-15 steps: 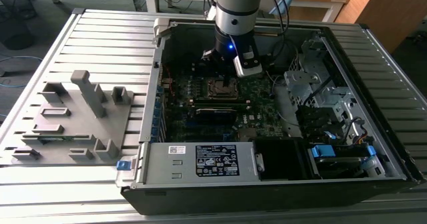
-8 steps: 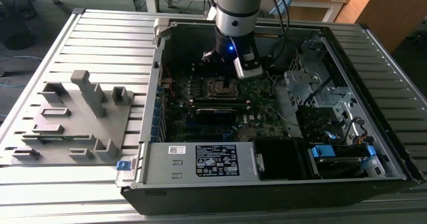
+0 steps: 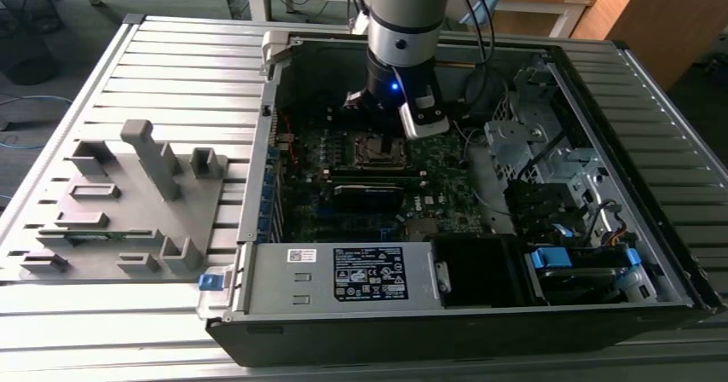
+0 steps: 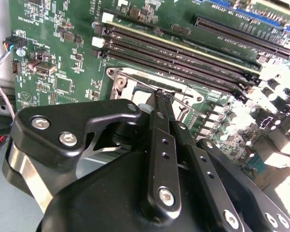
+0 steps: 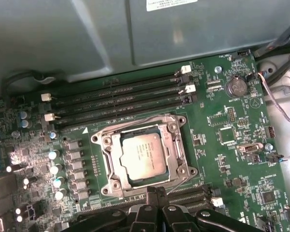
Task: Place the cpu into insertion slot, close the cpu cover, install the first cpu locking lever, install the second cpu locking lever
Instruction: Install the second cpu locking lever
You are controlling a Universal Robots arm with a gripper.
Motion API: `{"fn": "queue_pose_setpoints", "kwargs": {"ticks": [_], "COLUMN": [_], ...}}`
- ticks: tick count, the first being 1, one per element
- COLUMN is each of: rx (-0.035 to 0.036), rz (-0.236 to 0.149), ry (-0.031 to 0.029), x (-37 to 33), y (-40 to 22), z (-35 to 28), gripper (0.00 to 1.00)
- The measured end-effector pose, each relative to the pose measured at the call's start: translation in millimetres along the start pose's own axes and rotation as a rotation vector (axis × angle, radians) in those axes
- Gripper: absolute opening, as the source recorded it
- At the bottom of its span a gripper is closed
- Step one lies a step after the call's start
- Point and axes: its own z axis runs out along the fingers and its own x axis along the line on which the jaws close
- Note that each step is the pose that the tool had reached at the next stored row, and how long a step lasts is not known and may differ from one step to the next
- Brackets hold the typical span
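Arm is down inside the open PC case [image 3: 637, 309], wrist hanging over the far part of the motherboard [image 3: 341, 220], just past the socket.

Gripper [image 5: 156, 192]: both fingers [image 4: 162, 145] are pressed together with no gap at the tips, so closed, nothing held between them. In both wrist views the tips sit right at the edge of the socket frame; they look to be touching or almost touching the thin wire lever [image 5: 181, 181] along that edge, but contact is hard to confirm from these angles.

The cpu [image 5: 141, 155] is seated in the insertion slot [image 5: 117, 185], grey lid up, sitting square in the opening. The cpu cover [image 5: 173, 145] is down flat over it, chip showing through the cut-out. A second wire lever [image 5: 130, 124] runs along the opposite side of the frame, next to the memory slots [image 5: 116, 104]. Can't tell from here whether either lever is hooked under its catch.

In the exterior view the socket [image 3: 377, 149] sits mid-board, just near of the wrist. Power supply [image 3: 341, 273] with its black label is at the near edge of the case. Drive cage [image 3: 534, 156] and blue-tabbed bay [image 3: 550, 258] are on the exterior view's right. A grey fixture tray [image 3: 114, 220] with upright posts sits on the slatted table [image 3: 182, 58] at the exterior view's left, right beside the case.

Coin cell [image 5: 237, 87] is on the board beyond the memory slot ends, in the first wrist view.
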Motion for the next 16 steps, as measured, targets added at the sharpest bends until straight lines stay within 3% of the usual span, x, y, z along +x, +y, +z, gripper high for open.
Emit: {"fn": "queue_pose_setpoints", "kwargs": {"ticks": [7,16], "rx": [0.0000,0.0009], "rz": [0.000,0.000], "ry": [-0.0001,-0.0036], "x": [-0.3,8.4], "y": [-3.2,-5.3], "z": [-0.2,-0.5], "gripper": [0.11,0.11]}}
